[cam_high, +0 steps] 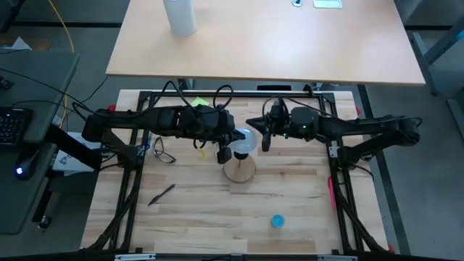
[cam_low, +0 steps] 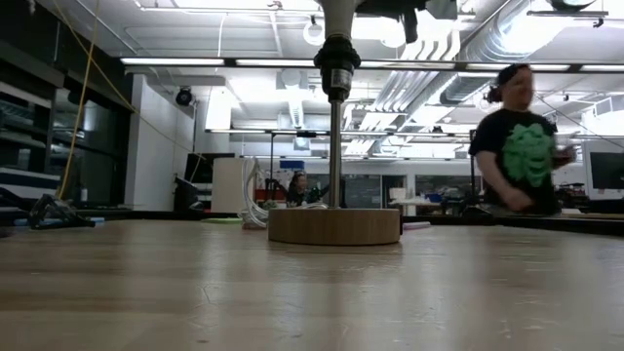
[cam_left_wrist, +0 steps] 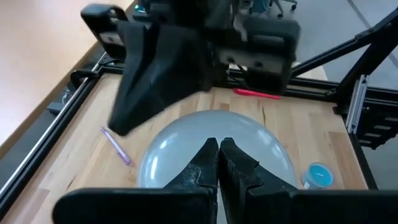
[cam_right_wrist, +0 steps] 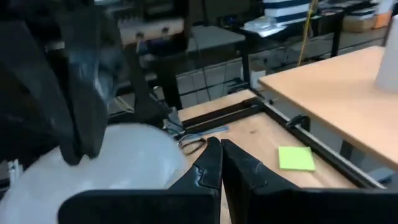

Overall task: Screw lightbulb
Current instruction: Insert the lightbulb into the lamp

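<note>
Place: we see a robotics lab or workshop.
Ceiling: bare ducts (cam_low: 507, 39) and strip lights hang above the wooden table (cam_low: 312, 292).
Background: shelving, cables and a person (cam_low: 514, 141) stand behind that table.
Beside the table: a desk with keyboard (cam_high: 11, 125).

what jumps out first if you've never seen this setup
The white lightbulb at mid-table, hemmed in by both dark arms: the left pincer and the right pincer sit on either side of it, both shut. Just below it in the high view stands the round wooden base with its upright socket pole. In the low view a person in a black shirt with a green print stands beyond the table.
</note>
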Available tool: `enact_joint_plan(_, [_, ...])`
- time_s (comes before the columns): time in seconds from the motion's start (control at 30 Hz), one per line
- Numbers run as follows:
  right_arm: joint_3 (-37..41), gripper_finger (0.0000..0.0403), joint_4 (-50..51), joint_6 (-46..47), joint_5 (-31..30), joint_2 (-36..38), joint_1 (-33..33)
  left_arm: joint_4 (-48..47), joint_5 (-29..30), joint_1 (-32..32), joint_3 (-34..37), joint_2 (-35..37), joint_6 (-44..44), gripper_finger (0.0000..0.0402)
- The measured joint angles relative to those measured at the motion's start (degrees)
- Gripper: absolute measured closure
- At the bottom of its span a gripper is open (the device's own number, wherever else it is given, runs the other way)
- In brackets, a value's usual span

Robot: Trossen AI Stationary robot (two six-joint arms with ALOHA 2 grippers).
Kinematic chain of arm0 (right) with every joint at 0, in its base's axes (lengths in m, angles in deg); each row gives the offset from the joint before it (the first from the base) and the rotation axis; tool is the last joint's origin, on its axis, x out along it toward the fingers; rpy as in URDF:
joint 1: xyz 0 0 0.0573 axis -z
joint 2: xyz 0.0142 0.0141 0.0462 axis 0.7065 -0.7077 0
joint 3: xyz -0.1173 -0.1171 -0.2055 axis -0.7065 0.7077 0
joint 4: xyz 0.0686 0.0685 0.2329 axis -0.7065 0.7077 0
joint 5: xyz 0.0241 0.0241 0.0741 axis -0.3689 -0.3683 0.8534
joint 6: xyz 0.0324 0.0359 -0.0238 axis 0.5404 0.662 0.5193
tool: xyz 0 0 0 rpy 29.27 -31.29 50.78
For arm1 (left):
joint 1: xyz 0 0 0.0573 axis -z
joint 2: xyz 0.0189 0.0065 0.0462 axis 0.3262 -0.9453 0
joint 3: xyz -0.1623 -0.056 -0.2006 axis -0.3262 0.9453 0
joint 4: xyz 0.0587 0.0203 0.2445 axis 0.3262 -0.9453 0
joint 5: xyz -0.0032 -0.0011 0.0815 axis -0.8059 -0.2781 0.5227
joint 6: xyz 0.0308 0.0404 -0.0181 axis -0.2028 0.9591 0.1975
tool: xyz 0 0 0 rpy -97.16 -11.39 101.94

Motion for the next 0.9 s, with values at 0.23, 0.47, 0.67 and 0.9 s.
enact_joint_plan(0.23, [0.0, 0.0403, -0.7, 1.8, -1.5, -0.9, -4.0, 0.7, -0.5, 0.2, 0.0, 0.0, 0.0, 0.0401])
enact_joint_plan(0.47, [-0.1, 0.0403, 2.0, 4.0, -7.7, 1.1, -10.2, 0.9, 0.3, 0.1, 0.0, 0.0, 0.0, 0.0402])
enact_joint_plan(0.67, [-0.2, 0.0403, 4.2, 5.7, -11.5, 1.7, -14.6, -0.3, 1.7, -0.2, 0.2, -0.2, 0.2, 0.0402])
enact_joint_plan(0.9, [-0.3, 0.0403, 5.8, 6.8, -15.5, 1.8, -17.3, -0.8, 2.6, -0.2, 0.2, -0.2, 0.2, 0.0402])
